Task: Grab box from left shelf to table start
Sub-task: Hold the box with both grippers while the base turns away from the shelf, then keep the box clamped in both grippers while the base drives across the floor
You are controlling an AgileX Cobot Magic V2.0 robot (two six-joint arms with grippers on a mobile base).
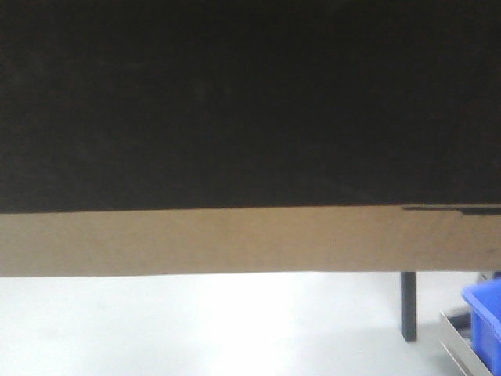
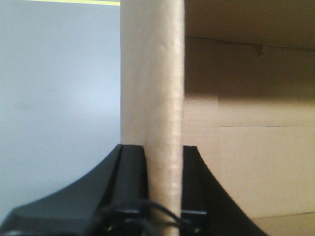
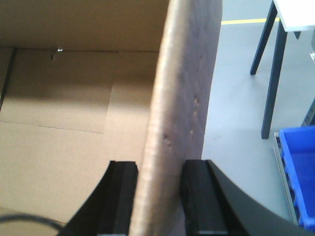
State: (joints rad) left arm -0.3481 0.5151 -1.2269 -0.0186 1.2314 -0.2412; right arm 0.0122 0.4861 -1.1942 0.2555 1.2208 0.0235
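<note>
Box (image 1: 250, 243): brown cardboard carton with a black panel; it fills the front view, with pale floor (image 1: 196, 329) showing below its edge.
Blue bin (image 1: 485, 313): lower right, on a metal shelf rail (image 1: 458, 345), apart from the box.
Left gripper (image 2: 164, 152): fingers pressed against both faces of an upright box wall.
Right gripper (image 3: 160, 169): fingers clamped likewise on another box wall.

Front-facing camera looks straight ahead, close against the box (image 1: 235, 243), which fills most of its frame above pale floor (image 1: 196, 329). Left wrist camera sights along the left end effector (image 2: 164, 169) at a box wall edge-on; right wrist camera does likewise along the right end effector (image 3: 158, 182). Front and right wrist views share the blue bin (image 1: 485, 313) and a dark leg (image 1: 408, 305).
</note>
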